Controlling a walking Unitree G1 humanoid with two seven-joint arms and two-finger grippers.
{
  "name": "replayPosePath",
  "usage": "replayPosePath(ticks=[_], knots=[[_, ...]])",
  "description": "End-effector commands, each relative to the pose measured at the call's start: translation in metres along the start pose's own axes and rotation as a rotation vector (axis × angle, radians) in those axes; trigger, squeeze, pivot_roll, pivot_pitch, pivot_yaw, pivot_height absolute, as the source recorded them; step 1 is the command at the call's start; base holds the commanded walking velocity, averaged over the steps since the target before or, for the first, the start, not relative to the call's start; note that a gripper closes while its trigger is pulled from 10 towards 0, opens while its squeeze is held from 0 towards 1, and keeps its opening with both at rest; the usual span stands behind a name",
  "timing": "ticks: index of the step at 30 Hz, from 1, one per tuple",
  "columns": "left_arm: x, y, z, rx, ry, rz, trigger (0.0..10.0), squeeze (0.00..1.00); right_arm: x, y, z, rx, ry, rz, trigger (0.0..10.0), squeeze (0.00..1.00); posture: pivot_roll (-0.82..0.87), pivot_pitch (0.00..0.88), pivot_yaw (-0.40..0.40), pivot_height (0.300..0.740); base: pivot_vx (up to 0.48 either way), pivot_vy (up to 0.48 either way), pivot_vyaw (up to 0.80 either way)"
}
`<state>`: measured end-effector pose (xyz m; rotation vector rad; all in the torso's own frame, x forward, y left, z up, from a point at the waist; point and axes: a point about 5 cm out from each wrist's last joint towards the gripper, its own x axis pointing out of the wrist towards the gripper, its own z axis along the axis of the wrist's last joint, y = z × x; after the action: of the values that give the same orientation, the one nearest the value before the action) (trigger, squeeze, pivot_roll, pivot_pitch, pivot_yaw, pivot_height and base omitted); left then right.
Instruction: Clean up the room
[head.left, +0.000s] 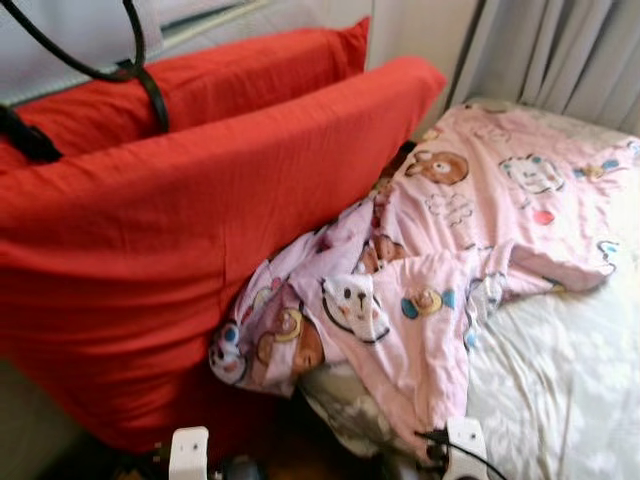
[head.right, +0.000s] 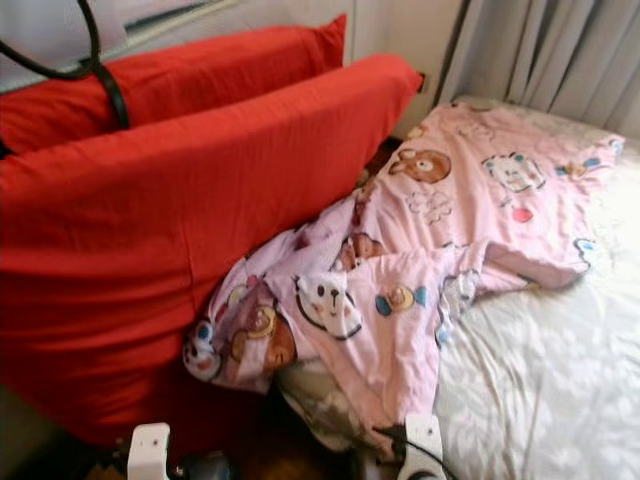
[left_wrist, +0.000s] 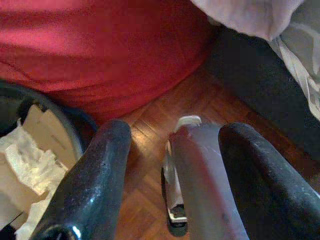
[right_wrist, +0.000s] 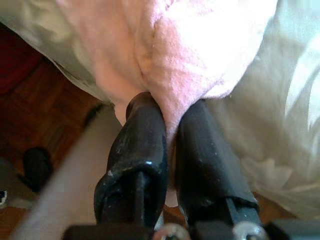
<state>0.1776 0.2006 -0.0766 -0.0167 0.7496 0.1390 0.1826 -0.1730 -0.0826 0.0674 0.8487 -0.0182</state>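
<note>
We saw two large red cushions (head.left: 190, 230) filling the left half of the head view, leaning against the wall. To their right lay the bed (head.left: 560, 380) with its pale patterned sheet, reaching the lower right corner. Across it, from upper right toward bottom centre, sprawled a crumpled pink blanket (head.left: 470, 210) printed with cartoon animals, its lower edge hanging over the bed's side. Our right gripper (right_wrist: 170, 145) pinched a fold of that blanket at the bed's edge, fingers closed narrowly on the cloth. Our left gripper (left_wrist: 175, 175) hung wide apart over the wooden floor (left_wrist: 150, 200), beside a dark bin (left_wrist: 45, 130) holding crumpled paper.
</note>
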Motion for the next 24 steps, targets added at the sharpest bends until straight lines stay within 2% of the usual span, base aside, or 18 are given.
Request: replayPosePath(ticks=[1,5,11,24], knots=[[-0.0014,0.0013,-0.0052,0.013,0.025,0.009,10.0,0.0,-0.0008,-0.0004,-0.0039,-0.004,0.019,-0.002,10.0,0.0,0.08,0.02,-0.031,0.694,0.0,0.0,0.0],[-0.0037,0.0016,-0.0132,0.019,0.063,0.017,10.0,0.0,-0.0015,-0.0015,-0.0066,-0.022,0.032,-0.003,10.0,0.0,0.08,0.0,-0.034,0.714,0.0,0.0,0.0],[-0.0038,-0.0033,-0.0148,0.025,0.071,0.007,10.0,0.0,-0.002,-0.0022,-0.0084,-0.048,0.045,-0.002,10.0,0.0,0.07,0.0,-0.038,0.739,0.0,0.0,0.0],[-0.0041,-0.0043,-0.015,0.042,0.065,0.001,10.0,0.0,-0.002,0.0004,-0.0099,-0.078,0.053,0.001,10.0,0.0,0.07,0.0,-0.034,0.74,0.0,0.0,0.0]])
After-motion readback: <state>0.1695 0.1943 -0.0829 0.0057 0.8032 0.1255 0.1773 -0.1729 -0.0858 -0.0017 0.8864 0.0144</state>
